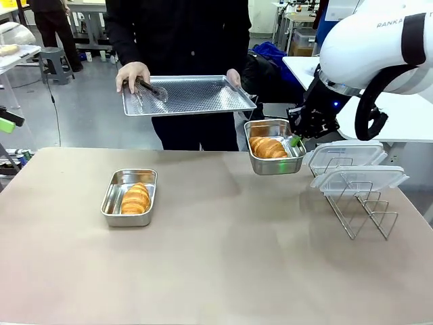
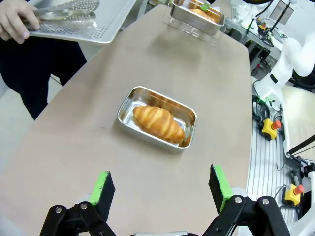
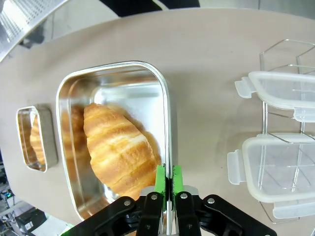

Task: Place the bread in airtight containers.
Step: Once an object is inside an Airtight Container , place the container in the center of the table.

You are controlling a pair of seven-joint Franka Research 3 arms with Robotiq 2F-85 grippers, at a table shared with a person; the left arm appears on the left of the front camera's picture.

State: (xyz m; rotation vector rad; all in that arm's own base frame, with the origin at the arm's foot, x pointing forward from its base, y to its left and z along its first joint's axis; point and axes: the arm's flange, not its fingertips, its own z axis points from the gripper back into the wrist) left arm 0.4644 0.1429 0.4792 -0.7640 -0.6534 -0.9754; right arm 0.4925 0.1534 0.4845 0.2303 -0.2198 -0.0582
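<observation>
The side rim of one steel tin [image 3: 113, 66] is clamped between the fingers of the right gripper [image 3: 167, 179]. A croissant [image 3: 118, 147] lies inside it, near the far edge of the table [image 1: 223, 257], beside the clear lids [image 1: 348, 154] on the wire rack [image 1: 369, 210]. The left gripper [image 2: 160, 184] is spread wide apart and touches nothing. The second tin [image 2: 129, 105], with the other croissant [image 2: 157, 123] inside, is seen ahead of it on the table.

I see shiny, mirror-smooth steel tins [image 1: 114, 198], glossy ridged crust on the croissants [image 1: 136, 199], a matt beige counter [image 1: 223, 271], clear smooth plastic lids [image 1: 346, 154] on a thin wire rack [image 1: 369, 213], and a perforated metal tray [image 1: 196, 96] at the far side.
</observation>
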